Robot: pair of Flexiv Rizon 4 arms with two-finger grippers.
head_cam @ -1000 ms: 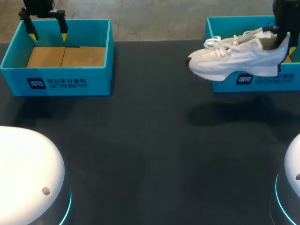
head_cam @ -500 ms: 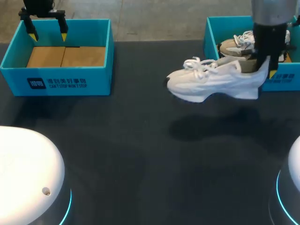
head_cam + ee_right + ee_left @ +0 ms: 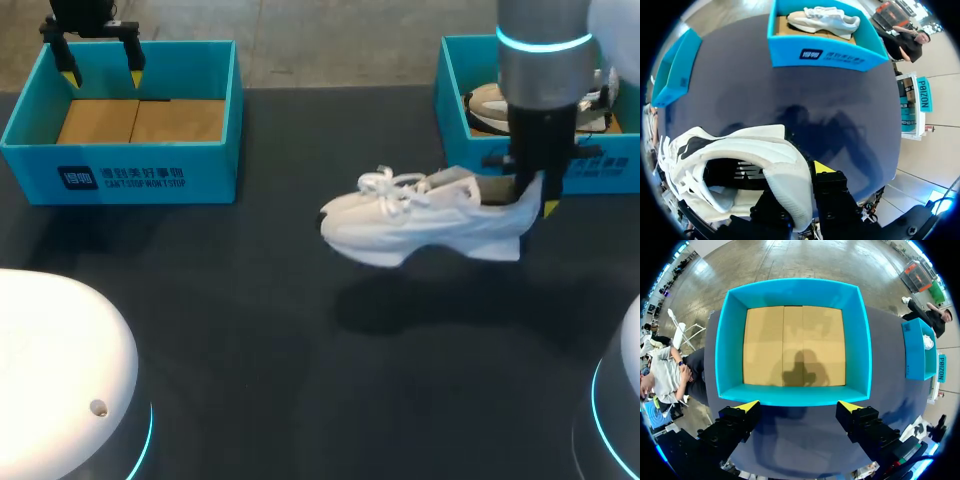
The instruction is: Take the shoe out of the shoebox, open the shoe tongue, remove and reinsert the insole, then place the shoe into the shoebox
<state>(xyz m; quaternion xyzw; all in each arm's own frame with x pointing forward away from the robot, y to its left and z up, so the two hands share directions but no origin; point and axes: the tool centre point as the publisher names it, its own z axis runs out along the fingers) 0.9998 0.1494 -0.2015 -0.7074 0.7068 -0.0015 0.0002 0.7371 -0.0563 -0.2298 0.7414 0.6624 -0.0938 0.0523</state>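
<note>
A white sneaker point(image 3: 420, 220) hangs above the dark table point(image 3: 250, 320), toe toward the left, laces on top. My right gripper point(image 3: 532, 200) is shut on its heel collar; in the right wrist view the heel point(image 3: 785, 185) sits pinched in the right gripper point(image 3: 796, 192), one yellow fingertip point(image 3: 822, 167) showing outside it. The teal shoebox point(image 3: 600, 172) at the back right holds a second sneaker point(image 3: 488, 100). My left gripper point(image 3: 100, 58) hovers open over the back edge of an empty teal box point(image 3: 792, 345), nothing between the left gripper's point(image 3: 799, 407) fingers.
The empty left box point(image 3: 120, 125) has a bare cardboard floor. The shoe's shadow point(image 3: 430, 300) falls on the table beneath it. White robot bases point(image 3: 60, 380) stand at both near corners of the table.
My right arm has carried the sneaker out from over the right shoebox, leftward and toward the front, and lower over the table. The left arm has stayed still.
</note>
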